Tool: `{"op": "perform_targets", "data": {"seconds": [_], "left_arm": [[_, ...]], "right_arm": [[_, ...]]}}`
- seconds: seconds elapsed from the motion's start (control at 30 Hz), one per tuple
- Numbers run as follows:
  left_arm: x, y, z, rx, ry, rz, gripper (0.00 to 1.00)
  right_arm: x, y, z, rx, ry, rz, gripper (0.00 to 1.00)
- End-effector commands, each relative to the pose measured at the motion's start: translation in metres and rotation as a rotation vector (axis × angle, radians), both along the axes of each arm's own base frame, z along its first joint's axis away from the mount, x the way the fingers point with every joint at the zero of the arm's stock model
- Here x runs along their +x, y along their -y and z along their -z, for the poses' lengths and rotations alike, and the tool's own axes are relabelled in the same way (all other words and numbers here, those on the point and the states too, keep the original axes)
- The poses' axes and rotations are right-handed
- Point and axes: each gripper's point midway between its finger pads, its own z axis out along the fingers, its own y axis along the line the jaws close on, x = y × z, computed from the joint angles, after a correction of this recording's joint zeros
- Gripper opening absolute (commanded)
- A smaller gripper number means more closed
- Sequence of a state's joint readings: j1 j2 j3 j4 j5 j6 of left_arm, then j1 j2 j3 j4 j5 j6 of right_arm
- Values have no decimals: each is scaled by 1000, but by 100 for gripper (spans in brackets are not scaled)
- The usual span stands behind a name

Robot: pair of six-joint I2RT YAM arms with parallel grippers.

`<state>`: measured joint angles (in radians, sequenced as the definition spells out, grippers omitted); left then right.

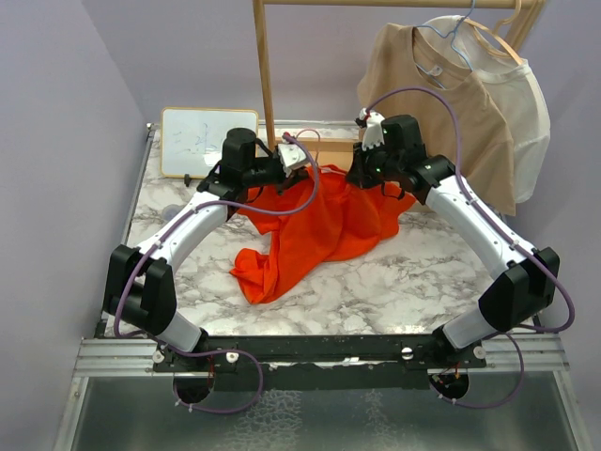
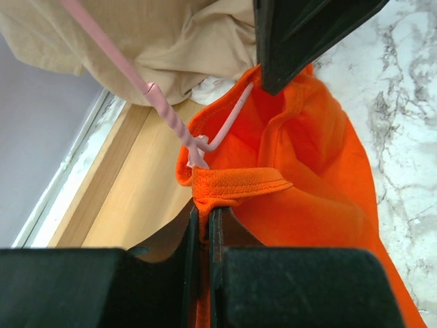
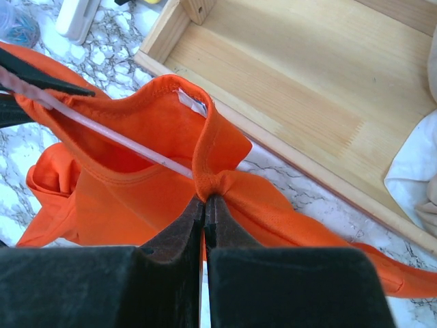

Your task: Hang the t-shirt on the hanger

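The orange-red t-shirt [image 1: 315,230] lies bunched mid-table, its collar lifted between both grippers. My left gripper [image 1: 285,174] is shut on the collar's ribbed edge, seen in the left wrist view [image 2: 203,208]. My right gripper [image 1: 362,174] is shut on the collar's other side [image 3: 205,199]. The pink wire hanger [image 2: 167,113] has its twisted neck sticking out of the neck opening, and one wire arm runs down inside the shirt. In the right wrist view the pink wire [image 3: 109,133] crosses the open collar. The rest of the hanger is hidden under the cloth.
A wooden rack with a flat base [image 3: 307,82] stands at the back. A tan t-shirt [image 1: 441,103] and a white t-shirt [image 1: 531,122] hang on it at the right, with a light-blue wire hanger [image 1: 451,33]. A small whiteboard [image 1: 202,141] leans at back left.
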<state>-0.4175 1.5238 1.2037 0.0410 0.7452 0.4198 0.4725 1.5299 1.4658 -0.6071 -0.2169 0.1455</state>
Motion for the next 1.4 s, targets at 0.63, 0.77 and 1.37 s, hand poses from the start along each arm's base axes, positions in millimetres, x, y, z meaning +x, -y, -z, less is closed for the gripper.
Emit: {"op": "perform_targets", "data": {"seconds": [0.63, 0.77, 1.37], "left_arm": [[-58, 21, -27, -133, -27, 307, 0], [-67, 17, -31, -137, -22, 356, 0], [-78, 16, -45, -128, -1, 458, 0]], "right_arm": [[-13, 55, -60, -48, 239, -4, 63], [-34, 69, -55, -106, 237, -130, 60], [-94, 68, -7, -113, 156, -397, 50]]}}
